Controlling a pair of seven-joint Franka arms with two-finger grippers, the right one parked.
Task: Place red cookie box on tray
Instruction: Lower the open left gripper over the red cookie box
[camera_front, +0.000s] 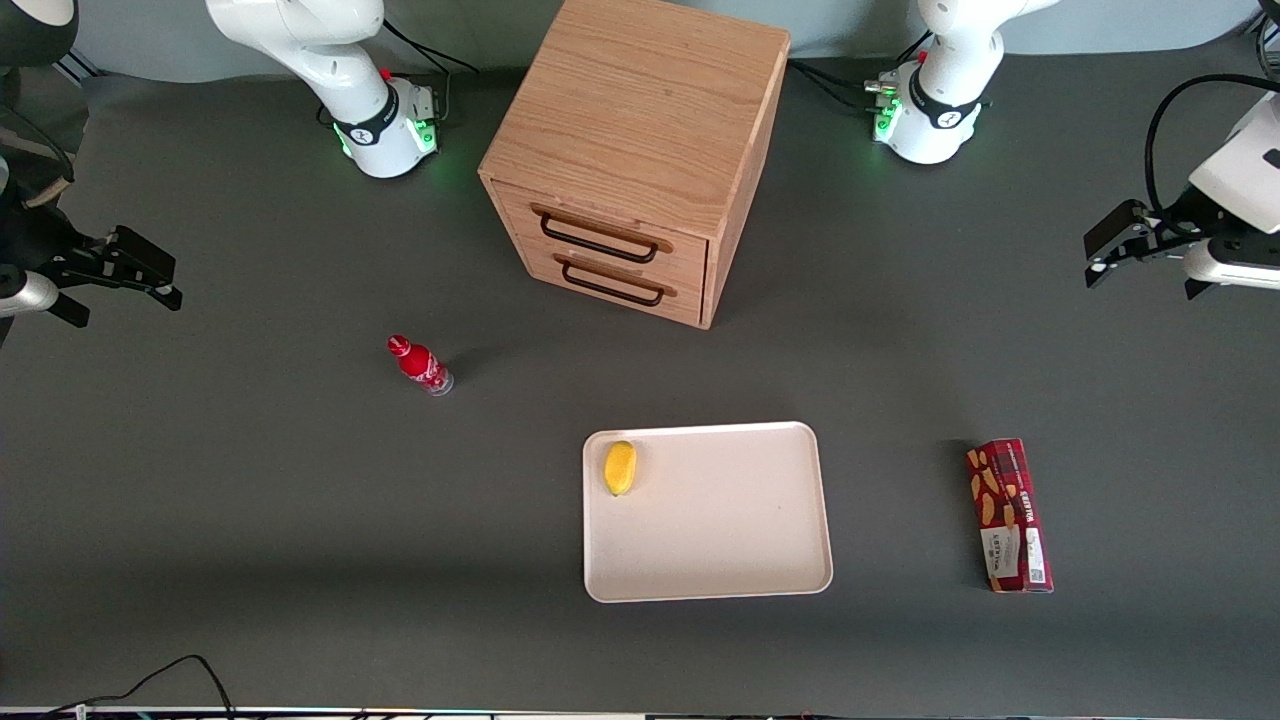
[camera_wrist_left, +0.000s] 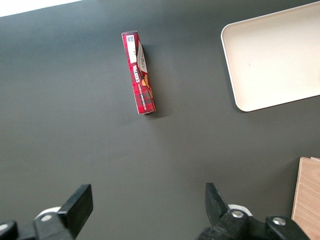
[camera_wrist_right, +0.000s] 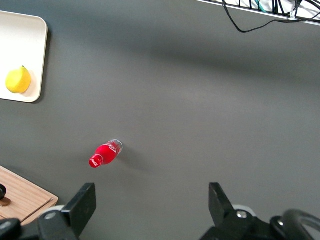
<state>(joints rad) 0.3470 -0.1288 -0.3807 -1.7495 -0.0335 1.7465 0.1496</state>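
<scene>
Lying on the bench: red cookie box (camera_front: 1009, 516), flat on the dark grey bench (camera_front: 250, 520), toward the working arm's end, well apart from the tray (camera_front: 720, 560).
Long axis: runs toward and away from the front camera, tilted only slightly; the white-label end is the end nearer that camera, the plain plaid end farther from it.
Writing on the box: white lettering along the plaid face and a white label with small print and what looks like a code square; none of it clear enough to read. Tan cookie pictures sit along one long edge of the face.
Box from the wrist camera: red cookie box (camera_wrist_left: 138, 72) alone on bare bench, with a corner of the tray (camera_wrist_left: 240, 80) showing beside it.
Tray: cream-white, rounded corners, low rim, lying flat near the middle of the bench, in front of the drawers.
In the tray: one yellow lemon (camera_front: 620, 467), in the corner nearest the cabinet.
Hand: hand (camera_wrist_left: 147, 207) held above the bench, well apart from the box, fingers spread wide, holding nothing.
Cabinet: wooden cabinet (camera_front: 640, 140), two drawers, both closed, dark handles.
Bottle: small red bottle (camera_front: 420, 365) toward the parked arm's end; white script on it, unreadable.
</scene>
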